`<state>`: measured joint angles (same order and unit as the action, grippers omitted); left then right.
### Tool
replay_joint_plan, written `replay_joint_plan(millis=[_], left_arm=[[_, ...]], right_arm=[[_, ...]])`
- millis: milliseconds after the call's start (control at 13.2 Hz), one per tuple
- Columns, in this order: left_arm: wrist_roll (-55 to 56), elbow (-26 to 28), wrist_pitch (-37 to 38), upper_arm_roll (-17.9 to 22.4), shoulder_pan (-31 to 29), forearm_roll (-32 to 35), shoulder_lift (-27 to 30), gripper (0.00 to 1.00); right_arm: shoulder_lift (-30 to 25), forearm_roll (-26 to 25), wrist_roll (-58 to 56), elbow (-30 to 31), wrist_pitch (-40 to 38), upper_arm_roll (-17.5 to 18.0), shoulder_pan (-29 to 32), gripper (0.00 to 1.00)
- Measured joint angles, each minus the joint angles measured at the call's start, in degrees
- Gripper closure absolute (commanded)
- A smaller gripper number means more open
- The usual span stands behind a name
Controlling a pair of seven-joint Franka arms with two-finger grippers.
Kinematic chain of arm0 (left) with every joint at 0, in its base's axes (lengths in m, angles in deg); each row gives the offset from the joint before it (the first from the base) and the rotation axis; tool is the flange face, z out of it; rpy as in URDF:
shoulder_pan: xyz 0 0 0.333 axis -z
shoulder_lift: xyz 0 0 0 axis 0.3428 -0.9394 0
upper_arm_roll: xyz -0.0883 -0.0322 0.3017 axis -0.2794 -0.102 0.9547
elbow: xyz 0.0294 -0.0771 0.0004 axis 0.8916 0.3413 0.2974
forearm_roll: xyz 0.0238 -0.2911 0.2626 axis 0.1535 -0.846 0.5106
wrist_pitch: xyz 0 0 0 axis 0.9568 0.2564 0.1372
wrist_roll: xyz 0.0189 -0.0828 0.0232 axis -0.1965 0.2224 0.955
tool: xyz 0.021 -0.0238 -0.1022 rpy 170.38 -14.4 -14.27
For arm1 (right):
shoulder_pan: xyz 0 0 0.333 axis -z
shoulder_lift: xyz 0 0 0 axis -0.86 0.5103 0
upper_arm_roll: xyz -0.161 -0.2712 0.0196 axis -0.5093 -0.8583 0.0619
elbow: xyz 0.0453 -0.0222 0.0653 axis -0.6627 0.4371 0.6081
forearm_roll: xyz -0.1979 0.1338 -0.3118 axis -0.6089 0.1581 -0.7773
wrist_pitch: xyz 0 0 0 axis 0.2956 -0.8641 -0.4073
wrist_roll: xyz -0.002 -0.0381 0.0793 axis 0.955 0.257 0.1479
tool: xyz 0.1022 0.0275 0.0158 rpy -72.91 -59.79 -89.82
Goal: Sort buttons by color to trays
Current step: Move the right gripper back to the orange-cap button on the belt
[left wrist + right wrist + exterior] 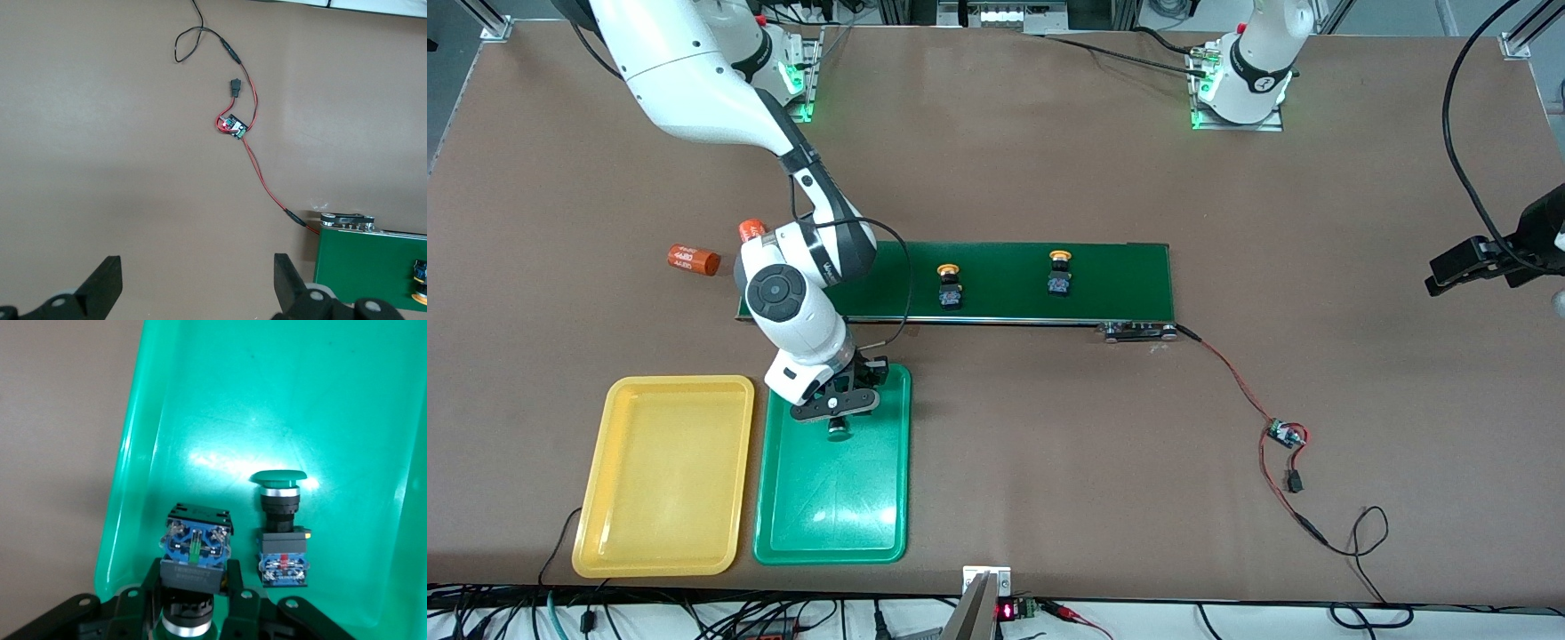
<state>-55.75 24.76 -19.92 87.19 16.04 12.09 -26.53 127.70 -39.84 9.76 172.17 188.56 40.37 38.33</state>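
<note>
My right gripper [837, 420] hangs low over the green tray [831, 507] at its end toward the conveyor. It is shut on a green button [194, 555], gripping the black body with the cap toward the wrist. A second green button [281, 520] lies on its side in the green tray [200, 400] close by. The yellow tray [667, 471] lies beside the green one. Two yellow buttons [949, 285] [1059, 273] lie on the dark-green belt. My left gripper [1458, 267] waits open over bare table at the left arm's end, its fingers [107, 283] wide apart.
The long dark-green conveyor belt [1120, 276] lies across the table's middle, farther from the front camera than the trays. Two orange cylinders [694, 259] [751, 231] lie near its end toward the right arm. A red wire with a small circuit board [1285, 434] runs from its other end.
</note>
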Motion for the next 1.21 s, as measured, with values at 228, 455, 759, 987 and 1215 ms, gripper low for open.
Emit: replay_joint_plan(millis=[228, 455, 759, 987, 1215], left_arm=[[0.0, 0.0, 1.09, -0.4, 0.03, 0.0, 0.17, 0.0], [0.0, 0.0, 2.17, -0.4, 0.02, 0.0, 0.6, 0.0], [0.0, 0.0, 2.37, -0.4, -0.08, 0.0, 0.81, 0.0], [0.0, 0.0, 2.36, -0.4, -0.15, 0.0, 0.81, 0.0], [0.0, 0.01, 2.36, -0.4, -0.21, 0.0, 0.81, 0.0]], right_arm=[[0.09, 0.0, 0.0, 0.0, 0.0, -0.26, 0.0, 0.37], [0.11, 0.0, 0.0, 0.0, 0.0, -0.45, -0.02, 0.0], [0.09, 0.0, 0.0, 0.0, 0.0, -0.74, -0.08, 0.0], [-1.08, 0.0, 0.0, 0.81, -0.12, -0.87, -0.13, 0.0], [-7.09, 0.0, 0.01, 7.87, -0.87, -1.35, 0.46, 0.0]])
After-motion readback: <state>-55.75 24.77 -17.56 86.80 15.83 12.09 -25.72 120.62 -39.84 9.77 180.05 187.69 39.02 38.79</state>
